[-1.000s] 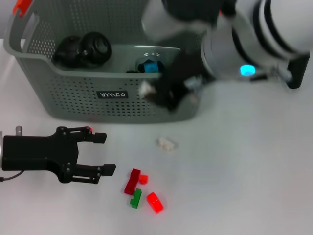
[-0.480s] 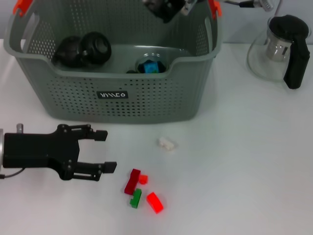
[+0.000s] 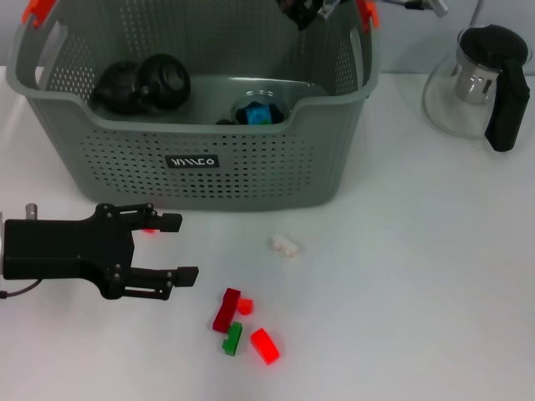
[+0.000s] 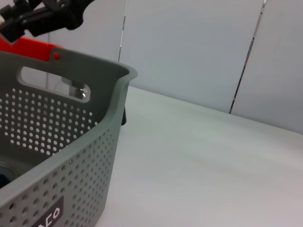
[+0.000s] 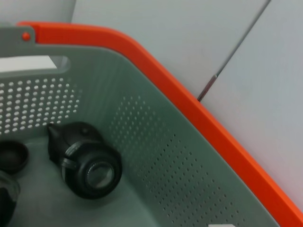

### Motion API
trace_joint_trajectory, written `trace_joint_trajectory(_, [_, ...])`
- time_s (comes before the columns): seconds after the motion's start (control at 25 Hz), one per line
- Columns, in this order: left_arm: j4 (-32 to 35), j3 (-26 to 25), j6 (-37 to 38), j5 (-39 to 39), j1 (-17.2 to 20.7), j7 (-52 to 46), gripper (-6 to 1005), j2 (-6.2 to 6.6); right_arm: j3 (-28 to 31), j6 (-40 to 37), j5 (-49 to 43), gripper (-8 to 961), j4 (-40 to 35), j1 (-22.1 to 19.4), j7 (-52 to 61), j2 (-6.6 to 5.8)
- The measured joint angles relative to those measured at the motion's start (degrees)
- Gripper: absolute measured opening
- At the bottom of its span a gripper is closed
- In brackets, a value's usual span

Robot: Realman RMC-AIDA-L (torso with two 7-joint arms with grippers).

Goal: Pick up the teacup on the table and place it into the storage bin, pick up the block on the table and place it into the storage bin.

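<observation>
Head camera looks steeply down on the white table [image 3: 401, 276]. Both wrist cameras sit close to the large grey perforated plastic basket [image 3: 217, 167], [image 4: 71, 156], [image 5: 156, 156], shared by all views; right wrist looks inside.

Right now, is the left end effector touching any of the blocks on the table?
Apart. The head view shows bare table between the open left end effector and the dark red block.

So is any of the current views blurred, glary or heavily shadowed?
Head view: evenly lit and sharp, with only a soft shadow under the storage bin and the left hand; the red blocks look oversaturated, almost glowing. Left wrist view: a small glint shows through the bin's handle slot. Right wrist view: the near orange rim is slightly soft, the black teapot inside fairly sharp.
</observation>
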Motion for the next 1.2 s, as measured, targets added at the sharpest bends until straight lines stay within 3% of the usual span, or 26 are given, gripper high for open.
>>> trace_joint_trajectory(0.48, [0.00,0.00,0.00,-0.01,-0.09,0.01,844,0.05,0.51,-0.28,-0.14,297,4.70,2.58,-0.34,0.00])
trace_joint_trajectory(0.64, [0.00,0.01,0.00,-0.01,-0.10,0.02,844,0.05,0.56,-1.09,-0.46,491,2.29,2.04,0.13,0.01])
trace_joint_trajectory(0.88, [0.00,0.01,0.00,0.01,0.02,0.00,844,0.11,0.39,-6.47,1.46,714,-11.33,-3.99,0.00,0.00])
trace_joint_trajectory(1.2, [0.00,0.00,0.00,0.08,0.04,0.15,844,0.13,0.18,-27.10,12.67,877,-37.64,-15.61,-0.69,-0.07])
